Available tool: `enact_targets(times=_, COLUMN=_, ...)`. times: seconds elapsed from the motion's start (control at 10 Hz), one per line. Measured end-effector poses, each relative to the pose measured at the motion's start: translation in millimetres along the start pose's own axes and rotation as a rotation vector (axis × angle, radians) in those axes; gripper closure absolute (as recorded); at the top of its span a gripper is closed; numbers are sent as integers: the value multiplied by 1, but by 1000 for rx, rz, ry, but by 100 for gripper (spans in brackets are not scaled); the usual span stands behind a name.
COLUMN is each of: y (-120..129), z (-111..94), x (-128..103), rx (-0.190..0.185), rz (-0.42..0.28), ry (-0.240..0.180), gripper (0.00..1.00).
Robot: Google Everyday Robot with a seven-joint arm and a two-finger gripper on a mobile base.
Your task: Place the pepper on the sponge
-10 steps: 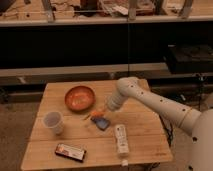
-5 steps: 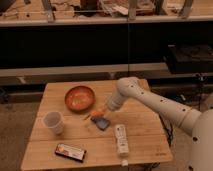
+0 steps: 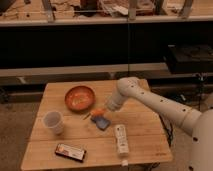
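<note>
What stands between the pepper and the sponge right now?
Nothing visible does. The pepper is at the gripper, right at the far-left edge of the sponge. The bowl, cup and white bar lie off to the sides.

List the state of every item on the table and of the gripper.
pepper: at the gripper, by the sponge's far edge
sponge: lying flat on the table
bowl: upright
cup: upright, mouth up
white bar: lying flat
dark packet: lying flat
gripper: low over the sponge, at the pepper
</note>
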Motion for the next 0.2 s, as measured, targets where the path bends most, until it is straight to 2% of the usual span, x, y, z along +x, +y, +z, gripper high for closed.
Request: enact_targets(times=0.2, y=0, z=0, x=0, rx=1, rz=-1, ry=-1, gripper=60)
